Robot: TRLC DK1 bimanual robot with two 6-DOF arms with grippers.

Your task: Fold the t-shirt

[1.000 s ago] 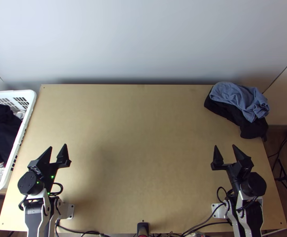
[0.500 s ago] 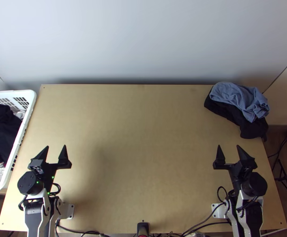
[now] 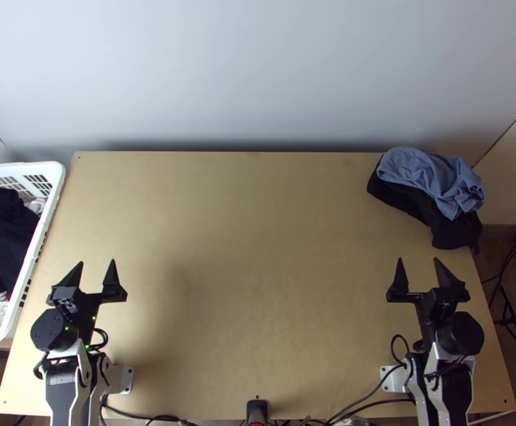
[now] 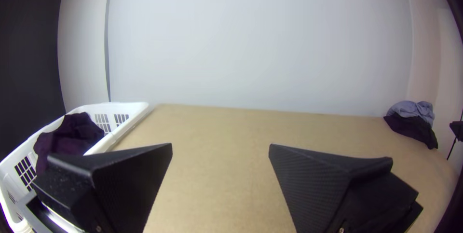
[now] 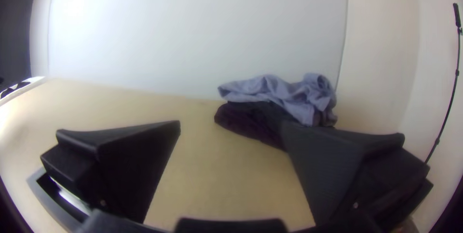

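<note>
In the top view my left gripper stands open over the table's lower left, beside the basket. My right gripper is open at the lower right, well short of the clothes. Neither holds anything. A bunched blue-grey cloth lies on crumpled black cloth at the table's far right corner; whether either is a t-shirt I cannot tell. The left wrist view has my left gripper with fingers wide apart. The right wrist view shows my right gripper spread too, one finger partly in front of the dark cloth.
A white laundry basket with dark and white clothes stands at the table's left edge. The wooden table is bare between the arms. Black cables run along its near edge, and a pale wall rises behind it.
My right gripper has turned and shifted slightly to the right, its fingers pointing more straight up the picture. My left gripper has turned a little and shifted slightly left. The clothes lie as before.
</note>
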